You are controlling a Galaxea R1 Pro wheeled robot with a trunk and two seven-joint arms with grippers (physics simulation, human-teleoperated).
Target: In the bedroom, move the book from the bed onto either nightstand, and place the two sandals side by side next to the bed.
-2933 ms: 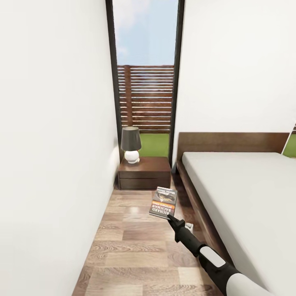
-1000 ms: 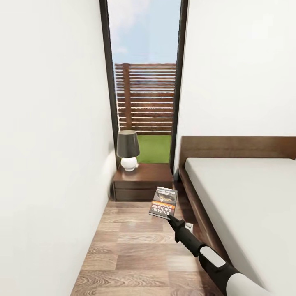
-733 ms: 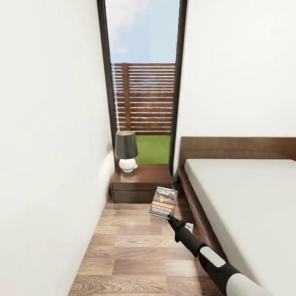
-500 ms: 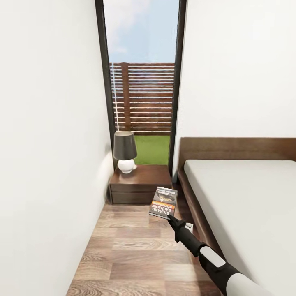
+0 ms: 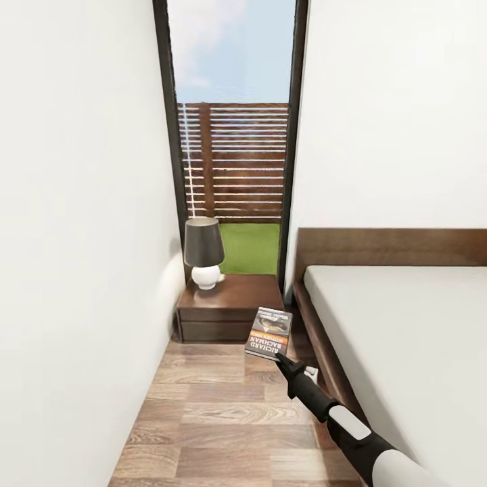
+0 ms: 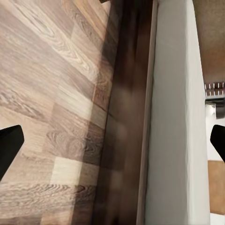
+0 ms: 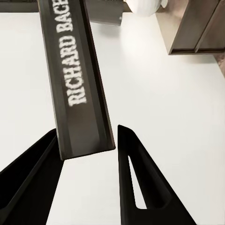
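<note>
Book (image 5: 268, 331) clamped at its lower edge in right gripper (image 5: 279, 358), held above floor (image 5: 210, 406) between wall (image 5: 74, 270) and bed (image 5: 406, 325), short of nightstand (image 5: 233, 304). Left gripper (image 6: 112, 140) spread wide, empty, facing floor beside bed frame. Best carried level over nightstand's bare half, lowered flat, then released. Lamp (image 5: 204, 253) on far left corner of top: worth steering clear of its shade. Narrow aisle, bed frame close on right. Window (image 5: 233, 135) behind.
</note>
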